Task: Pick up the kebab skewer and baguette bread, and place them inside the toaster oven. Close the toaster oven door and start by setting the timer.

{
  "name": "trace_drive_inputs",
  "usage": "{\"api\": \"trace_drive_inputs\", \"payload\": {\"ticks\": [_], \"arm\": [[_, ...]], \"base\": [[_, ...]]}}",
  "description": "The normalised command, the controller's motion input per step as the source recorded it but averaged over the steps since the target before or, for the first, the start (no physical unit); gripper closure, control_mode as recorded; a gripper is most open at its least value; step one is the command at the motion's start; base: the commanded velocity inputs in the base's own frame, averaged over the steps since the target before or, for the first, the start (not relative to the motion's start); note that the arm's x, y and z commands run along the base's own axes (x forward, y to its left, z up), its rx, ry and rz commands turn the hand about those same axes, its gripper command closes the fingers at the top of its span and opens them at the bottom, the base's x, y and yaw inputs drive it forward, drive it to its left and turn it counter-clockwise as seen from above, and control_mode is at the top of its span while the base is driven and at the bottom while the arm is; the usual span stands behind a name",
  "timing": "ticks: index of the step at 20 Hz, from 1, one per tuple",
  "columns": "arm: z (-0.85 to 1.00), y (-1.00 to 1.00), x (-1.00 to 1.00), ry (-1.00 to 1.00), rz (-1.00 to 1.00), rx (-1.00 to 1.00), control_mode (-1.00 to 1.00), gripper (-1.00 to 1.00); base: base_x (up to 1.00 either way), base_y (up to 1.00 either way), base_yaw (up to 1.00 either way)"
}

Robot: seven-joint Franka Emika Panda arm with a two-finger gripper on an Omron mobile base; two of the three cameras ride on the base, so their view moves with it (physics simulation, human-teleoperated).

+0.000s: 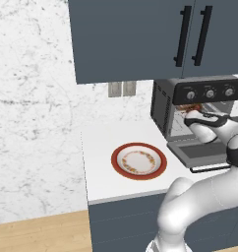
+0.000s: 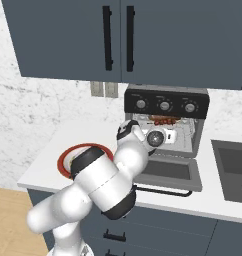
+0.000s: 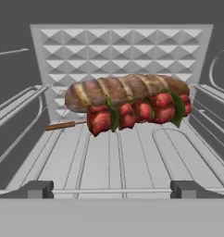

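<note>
The gripper (image 3: 112,189) is standing wide open and holding nothing, its two fingertips (image 3: 36,189) spread apart at the mouth of the oven (image 2: 165,132), pointing in along the wire rack (image 3: 114,157). Inside, the baguette (image 3: 118,90) is lying across the rack toward the back wall, and the skewer (image 3: 132,113) is lying just in front of it, touching it, with its bare stick end poking out to the left in the hand view. The door (image 2: 168,172) is hanging down flat and open on the counter (image 1: 99,172), and the red-rimmed plate (image 1: 138,161) is sitting on the counter beside the oven.
</note>
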Motion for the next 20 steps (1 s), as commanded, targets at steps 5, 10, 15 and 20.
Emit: {"api": "trace_drive_inputs", "payload": {"ticks": [5,10,15,20], "arm": [[0.0,0.0,0.24,0.0,0.0,0.0,-1.0,-1.0],[0.0,0.0,0.25,0.0,0.0,0.0,-1.0,-1.0],[0.0,0.0,0.23,0.0,0.0,0.0,-1.0,-1.0],[0.0,0.0,0.01,0.01,0.0,0.0,-1.0,-1.0]], "base": [[0.0,0.0,0.0],[0.0,0.0,0.0],[0.0,0.0,0.0],[0.0,0.0,0.0]]}}
